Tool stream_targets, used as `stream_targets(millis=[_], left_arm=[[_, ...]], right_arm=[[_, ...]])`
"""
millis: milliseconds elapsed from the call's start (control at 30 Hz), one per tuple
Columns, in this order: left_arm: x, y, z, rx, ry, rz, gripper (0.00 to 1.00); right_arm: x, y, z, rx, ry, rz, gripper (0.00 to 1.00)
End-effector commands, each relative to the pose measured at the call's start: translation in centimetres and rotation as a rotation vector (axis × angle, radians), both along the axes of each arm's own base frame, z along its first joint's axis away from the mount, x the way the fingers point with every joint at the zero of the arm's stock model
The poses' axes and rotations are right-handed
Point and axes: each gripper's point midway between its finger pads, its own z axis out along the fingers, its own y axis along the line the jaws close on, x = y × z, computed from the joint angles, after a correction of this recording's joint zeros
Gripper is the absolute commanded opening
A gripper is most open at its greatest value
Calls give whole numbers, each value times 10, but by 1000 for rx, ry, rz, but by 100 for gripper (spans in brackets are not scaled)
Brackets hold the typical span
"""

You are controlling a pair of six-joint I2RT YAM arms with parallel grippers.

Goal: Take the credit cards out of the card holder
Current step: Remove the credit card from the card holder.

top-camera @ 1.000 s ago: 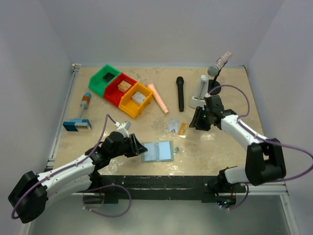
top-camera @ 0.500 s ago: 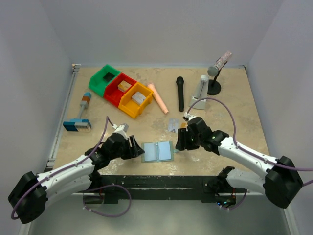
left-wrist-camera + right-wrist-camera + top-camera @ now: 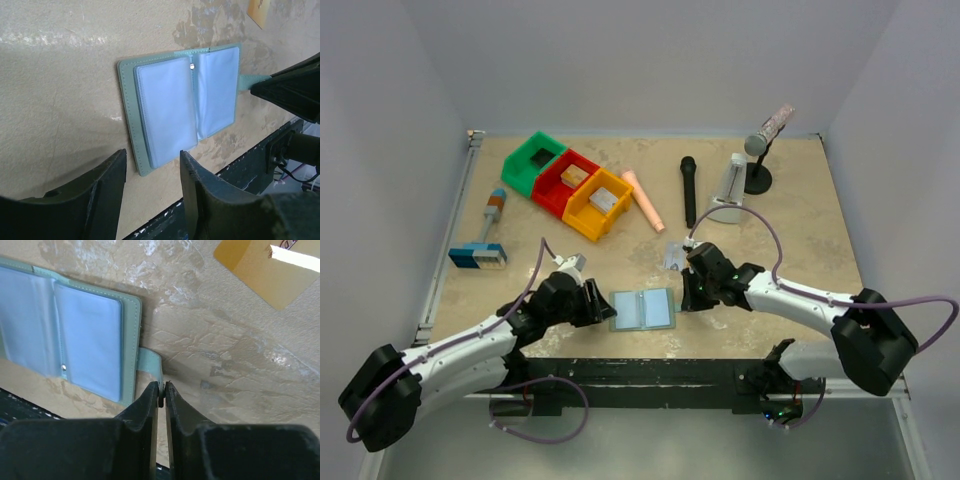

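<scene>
beige table (image 3: 800, 200): card holder (image 3: 642, 310) lies open; right gripper (image 3: 161, 388) pinches its strap (image 3: 150, 362), left gripper (image 3: 150, 167) gapes beside, gold card (image 3: 265, 277) near.

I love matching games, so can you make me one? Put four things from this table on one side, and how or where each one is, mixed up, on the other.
1. card holder
2. golden-tan card
3. left gripper
4. orange bin

A. has a grey block in it
B. lies open, pockets up
C. open, next to the card holder
D. lies loose, outside the card holder

Pairs: 1-B, 2-D, 3-C, 4-A
</scene>
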Motion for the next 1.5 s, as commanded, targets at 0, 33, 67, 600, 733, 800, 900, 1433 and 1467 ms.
stream_targets(millis=[0,33,67,600,733,800,900,1433,1467], left_arm=[[4,-17,12,-67,-20,-39,49],[4,-19,12,-62,-17,-45,49],[4,-20,11,-58,-14,-47,48],[17,7,7,108,-19,93,49],[20,10,18,63,-82,111,50],[19,2,20,36,-85,79,50],[16,-10,16,42,-58,21,50],[14,-14,10,91,-60,8,49],[16,-10,12,98,-70,32,49]], right_arm=[[13,11,12,57,-61,-26,2],[10,10,10,57,-54,-27,0],[10,11,10,64,-53,-27,0],[-6,14,3,83,-24,-32,0],[-6,16,3,84,-26,-31,0],[-6,16,2,82,-23,-31,0],[-6,18,3,84,-20,-29,0],[-7,21,3,92,-18,-23,0],[-8,20,3,90,-16,-24,0]])
